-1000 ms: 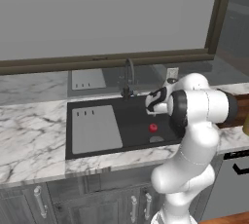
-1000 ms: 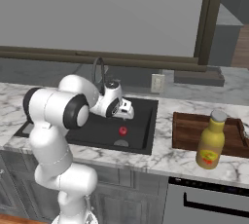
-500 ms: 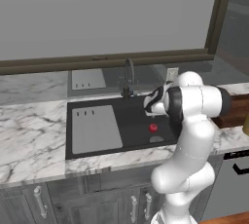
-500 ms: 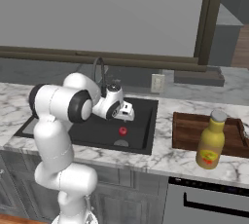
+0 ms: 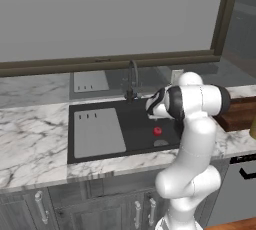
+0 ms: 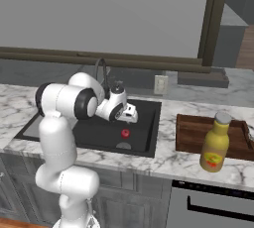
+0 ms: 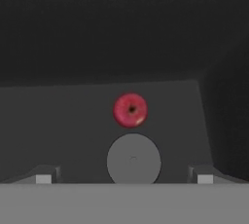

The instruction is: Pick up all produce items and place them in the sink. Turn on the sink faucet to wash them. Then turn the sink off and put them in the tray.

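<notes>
We see the gripper (image 7: 124, 179) with jaws spread wide and holding nothing, above the sink (image 5: 135, 124). The red fruit (image 7: 130, 110) lies on the basin floor, just beside the round drain (image 7: 133, 160).

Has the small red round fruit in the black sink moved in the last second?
No. The small red round fruit lies in the same spot on the black sink's floor, just behind the round drain, as before.

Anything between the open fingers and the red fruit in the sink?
In the hand view, the round drain lies on the sink floor between the fingers and the fruit.
</notes>
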### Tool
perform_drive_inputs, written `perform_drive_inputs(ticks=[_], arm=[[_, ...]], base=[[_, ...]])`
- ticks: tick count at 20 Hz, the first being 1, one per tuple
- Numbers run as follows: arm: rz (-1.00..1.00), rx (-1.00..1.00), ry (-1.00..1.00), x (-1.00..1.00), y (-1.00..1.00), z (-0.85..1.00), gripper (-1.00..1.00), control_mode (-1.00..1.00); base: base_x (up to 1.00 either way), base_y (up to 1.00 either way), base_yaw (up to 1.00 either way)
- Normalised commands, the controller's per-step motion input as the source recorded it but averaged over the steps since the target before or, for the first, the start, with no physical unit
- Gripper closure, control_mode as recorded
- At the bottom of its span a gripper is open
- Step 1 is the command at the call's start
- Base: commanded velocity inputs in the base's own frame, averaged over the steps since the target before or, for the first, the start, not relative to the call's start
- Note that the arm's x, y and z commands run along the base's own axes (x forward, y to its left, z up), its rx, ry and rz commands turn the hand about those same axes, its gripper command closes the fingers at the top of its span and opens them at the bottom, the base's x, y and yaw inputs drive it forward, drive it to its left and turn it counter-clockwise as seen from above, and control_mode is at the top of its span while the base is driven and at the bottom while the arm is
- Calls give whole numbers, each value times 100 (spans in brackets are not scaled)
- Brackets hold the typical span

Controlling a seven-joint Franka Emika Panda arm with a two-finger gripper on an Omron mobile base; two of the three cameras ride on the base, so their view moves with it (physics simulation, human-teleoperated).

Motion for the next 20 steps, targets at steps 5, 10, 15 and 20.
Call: perform_drive_inputs(ticks=[5, 10, 15, 20], arm=[[0, 0, 0, 24, 0, -10, -100, -100], [0, 0, 0, 24, 0, -17, -100, -100], [0, 1, 0, 18, -1, -26, -100, -100], [0, 3, 0, -2, -8, -21, -100, -100]], base=[[0, 0, 0], [0, 0, 0], [0, 0, 0], [0, 0, 0]])
